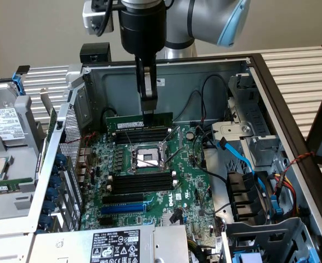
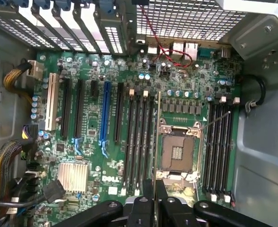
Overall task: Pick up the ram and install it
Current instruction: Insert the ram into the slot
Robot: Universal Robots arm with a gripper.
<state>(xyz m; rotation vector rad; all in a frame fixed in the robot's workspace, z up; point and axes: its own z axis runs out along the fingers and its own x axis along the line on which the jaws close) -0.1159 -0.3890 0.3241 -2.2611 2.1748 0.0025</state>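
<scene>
My gripper (image 1: 148, 112) hangs down inside the open computer case and is shut on the ram (image 1: 129, 120), a thin green stick held level by its top edge. The stick hovers just above the far bank of black memory slots (image 1: 144, 135), behind the CPU socket (image 1: 144, 159). In the wrist view the ram (image 2: 156, 142) shows edge-on as a thin line running out from the gripper (image 2: 154, 189). It runs parallel to the memory slots (image 2: 139, 142), between them and the CPU socket (image 2: 179, 151). Whether it touches a slot I cannot tell.
A second bank of memory slots (image 1: 141, 183) and a blue expansion slot (image 1: 122, 209) lie nearer. Blue and black cables (image 1: 243, 159) run at the exterior view's right, a drive cage (image 1: 7, 153) stands at its left, and the power supply (image 1: 117, 245) sits in front. Case walls surround the board.
</scene>
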